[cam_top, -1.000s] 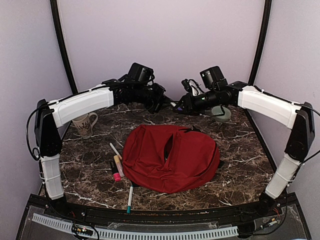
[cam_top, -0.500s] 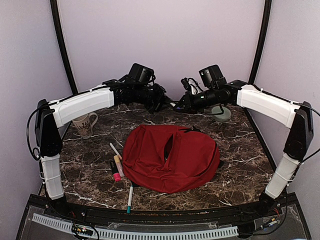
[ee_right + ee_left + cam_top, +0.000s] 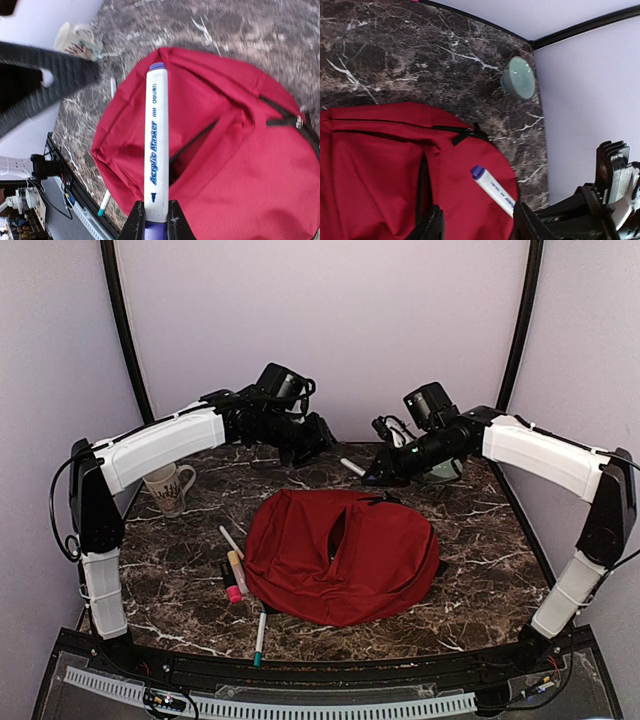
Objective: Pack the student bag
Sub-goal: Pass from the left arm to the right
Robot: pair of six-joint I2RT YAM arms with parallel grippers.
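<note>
Right claw (image 3: 156, 220): I see it pinched shut on one end of a white acrylic marker (image 3: 156, 140) with a purple cap, held in the air near the bag's far edge.
Left claw (image 3: 477, 227): jaws apart with nothing gripped, raised over the far side of the desk (image 3: 480, 560).
Student bag (image 3: 340, 555): lying flat mid-desk, its zip gaping in a dark slit.
Loose pens (image 3: 236, 572): on the desk, just left of the bag.
Mug (image 3: 168, 488): far left.
Green bowl (image 3: 519, 77): far right corner, apart from the bag.
</note>
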